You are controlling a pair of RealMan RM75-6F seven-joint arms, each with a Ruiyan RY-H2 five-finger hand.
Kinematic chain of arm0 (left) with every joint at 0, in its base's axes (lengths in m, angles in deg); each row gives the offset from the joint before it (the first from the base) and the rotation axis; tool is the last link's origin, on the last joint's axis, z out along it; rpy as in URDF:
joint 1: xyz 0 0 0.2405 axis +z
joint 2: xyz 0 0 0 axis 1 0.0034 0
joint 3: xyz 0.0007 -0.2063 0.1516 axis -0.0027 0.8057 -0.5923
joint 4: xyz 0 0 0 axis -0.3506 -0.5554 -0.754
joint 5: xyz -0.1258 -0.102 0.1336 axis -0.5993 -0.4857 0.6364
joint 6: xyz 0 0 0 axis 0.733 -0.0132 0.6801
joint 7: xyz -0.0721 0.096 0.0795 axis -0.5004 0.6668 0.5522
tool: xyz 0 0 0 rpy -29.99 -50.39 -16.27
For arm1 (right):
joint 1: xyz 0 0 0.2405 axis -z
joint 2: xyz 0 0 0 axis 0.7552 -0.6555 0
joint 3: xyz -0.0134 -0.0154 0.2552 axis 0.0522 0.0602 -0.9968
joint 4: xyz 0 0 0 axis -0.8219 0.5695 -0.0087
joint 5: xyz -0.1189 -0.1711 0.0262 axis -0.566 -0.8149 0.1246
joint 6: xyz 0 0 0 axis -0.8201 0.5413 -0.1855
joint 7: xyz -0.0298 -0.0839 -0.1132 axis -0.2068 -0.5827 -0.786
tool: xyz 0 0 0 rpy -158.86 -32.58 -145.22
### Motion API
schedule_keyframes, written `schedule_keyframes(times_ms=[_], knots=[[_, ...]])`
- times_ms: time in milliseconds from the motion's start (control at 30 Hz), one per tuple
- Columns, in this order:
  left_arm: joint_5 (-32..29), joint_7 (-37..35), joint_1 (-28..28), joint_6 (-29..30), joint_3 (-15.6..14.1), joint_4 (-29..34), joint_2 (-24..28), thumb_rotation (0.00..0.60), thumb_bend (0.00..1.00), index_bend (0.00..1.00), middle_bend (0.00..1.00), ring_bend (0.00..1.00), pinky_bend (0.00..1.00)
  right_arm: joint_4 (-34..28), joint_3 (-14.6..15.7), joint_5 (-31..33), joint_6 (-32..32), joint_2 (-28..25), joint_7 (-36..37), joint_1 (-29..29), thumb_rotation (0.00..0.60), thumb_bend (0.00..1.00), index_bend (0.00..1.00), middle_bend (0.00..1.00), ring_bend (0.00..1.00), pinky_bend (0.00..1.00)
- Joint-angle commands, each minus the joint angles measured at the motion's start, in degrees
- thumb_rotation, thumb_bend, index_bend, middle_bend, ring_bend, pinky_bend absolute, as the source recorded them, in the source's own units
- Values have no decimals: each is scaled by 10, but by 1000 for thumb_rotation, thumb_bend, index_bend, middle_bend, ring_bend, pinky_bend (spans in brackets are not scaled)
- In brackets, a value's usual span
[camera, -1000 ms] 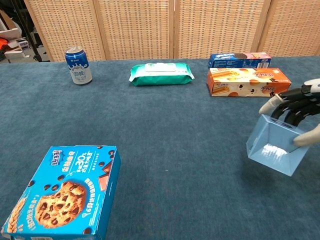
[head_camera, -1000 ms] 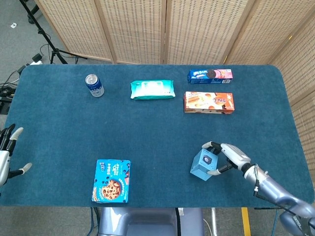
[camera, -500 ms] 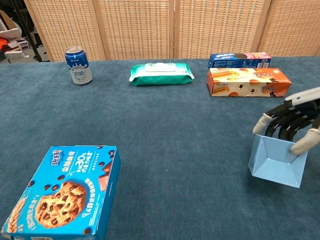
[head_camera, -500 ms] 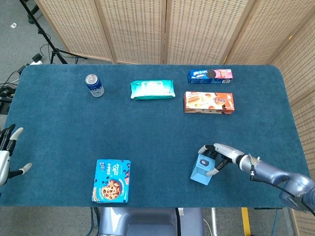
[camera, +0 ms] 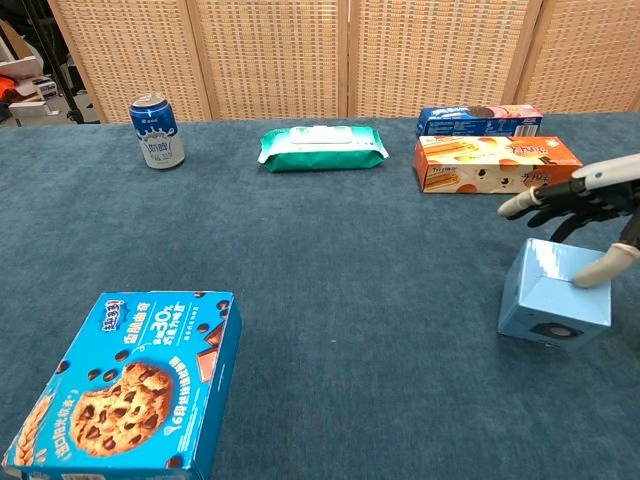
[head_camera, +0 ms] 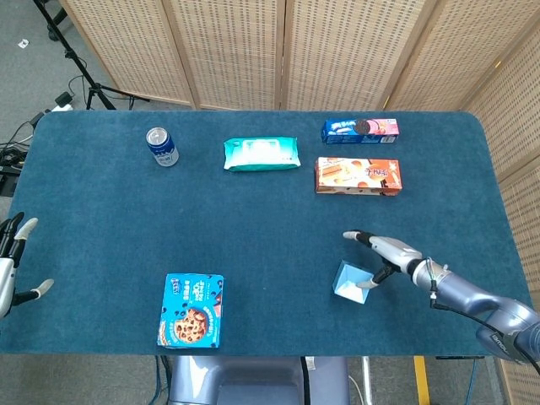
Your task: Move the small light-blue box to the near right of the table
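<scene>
Though the small light-blue cardboard box (camera: pixel 556 304) is still tilted, not yet flat on the blue carpeted bench (head_camera: pixel 253 219), the right robot hand (head_camera: pixel 381 253) has let go. A second ago the box hung tilted in its fingers, off the surface; half a second ago it was coming down with the fingers wrapped over its top. In the chest view the fingers (camera: pixel 545 203) are spread and lifted above and behind the box, and only the thumb tip (camera: pixel 600 271) touches its top right edge. So the right robot hand is open and holds nothing, though contact is not fully broken.

The box lies just below and to the left of that hand, well apart from the orange biscuit box (head_camera: pixel 358 175) and the blue-pink cookie pack (head_camera: pixel 360 129) far ahead of it. This looks like the near-right part of the bench, so the placing step seems nearly done. What is left, as I judge it, is letting the box settle flat and pulling the thumb clear.

The left robot hand (head_camera: pixel 10 270) hangs at the bench's left edge, fingers apart, empty. Nothing else has shifted.
</scene>
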Motion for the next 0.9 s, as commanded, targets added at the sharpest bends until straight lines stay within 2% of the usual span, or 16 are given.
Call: schedule_keyframes(times_ms=[33,233,333,400,433,500,567,667,733,900], knots=[[1,1,0,2,0,1,0,600,0,0,0,0,0,3,-13,23,19,-1,-33,17,600,156,0,0,0,77],[2,3,0,2,-1,2,-1,600,0,0,0,0,0,-41,-21,27,76,-38,-36,41,600,149,0,0,0,71],[3,5,0,2,-1,2,-2,600,0,0,0,0,0,-69,-20,7,135,-71,-48,63,600,46,0,0,0,58],[4,5,1,4,-1,2,-2,600,0,0,0,0,0,-76,-22,2,189,-78,-86,91,600,2,0,0,0,40],[4,5,1,5,-1,2,-2,600,0,0,0,0,0,-75,-24,5,216,-74,-115,108,600,0,0,0,0,31],[5,4,2,7,-1,2,-2,600,0,0,0,0,0,-60,-35,20,287,-50,-218,154,600,0,0,0,0,24],[7,2,3,9,-2,2,-1,600,0,0,0,0,0,-26,-49,41,386,-5,-379,217,600,0,0,0,0,22],[12,-1,4,12,-3,2,-1,600,0,0,0,0,0,-5,-64,64,467,50,-503,270,600,0,0,0,0,21],[15,-4,5,14,-3,1,0,600,0,0,0,0,0,3,-70,75,502,72,-558,295,600,0,0,0,0,20],[20,-9,6,21,-3,-5,-1,600,0,0,0,0,0,-18,-77,89,550,93,-588,338,600,0,0,0,0,6]])
